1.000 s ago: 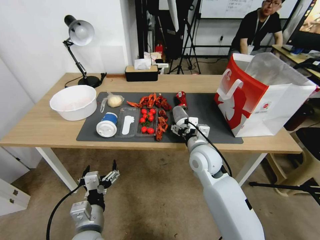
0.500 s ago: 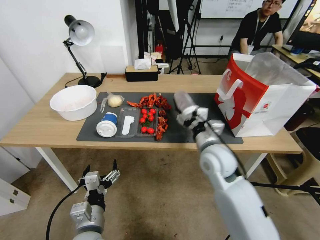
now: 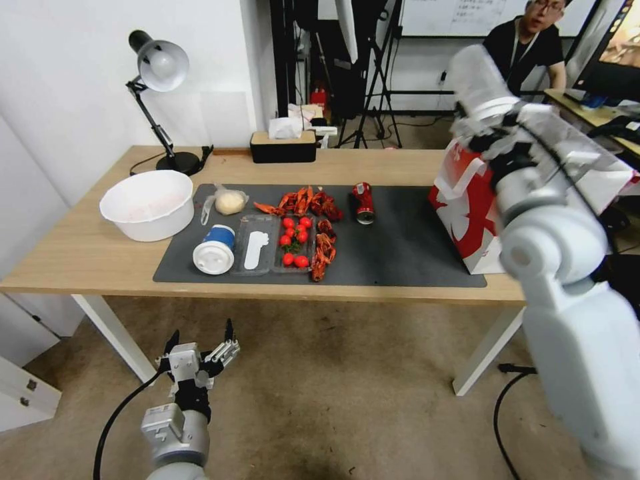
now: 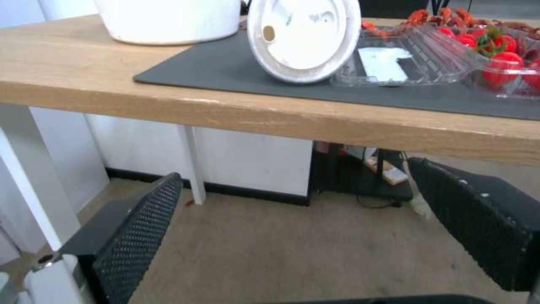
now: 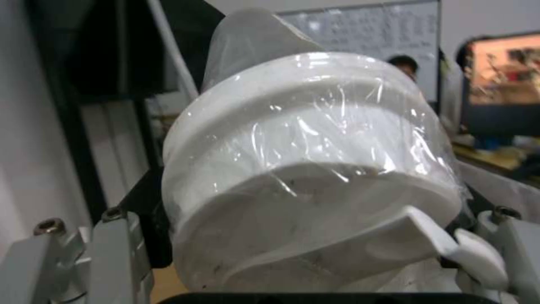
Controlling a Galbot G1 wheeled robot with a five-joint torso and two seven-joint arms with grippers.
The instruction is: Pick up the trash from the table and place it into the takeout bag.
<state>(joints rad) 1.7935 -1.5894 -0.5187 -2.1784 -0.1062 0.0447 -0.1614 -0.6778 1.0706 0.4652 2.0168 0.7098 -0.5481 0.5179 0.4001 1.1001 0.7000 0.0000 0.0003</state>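
One film-wrapped, white-lidded clear cup [image 5: 315, 169] in right claw [image 3: 497, 123]

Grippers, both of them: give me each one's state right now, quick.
Left gripper: open, holding nothing, low in front of the table.
Right gripper: shut on the clear white-lidded cup, raised above the takeout bag.

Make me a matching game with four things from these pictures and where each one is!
Things:
1. clear white-lidded cup
2. red can
3. blue white-lidded cup
4. left gripper

Places:
A. lying on the dark mat, right of the red scraps
B. low, in front of the table's edge
C. held up above the takeout bag
D. lying beside the clear tray

Pairs: 1-C, 2-A, 3-D, 4-B
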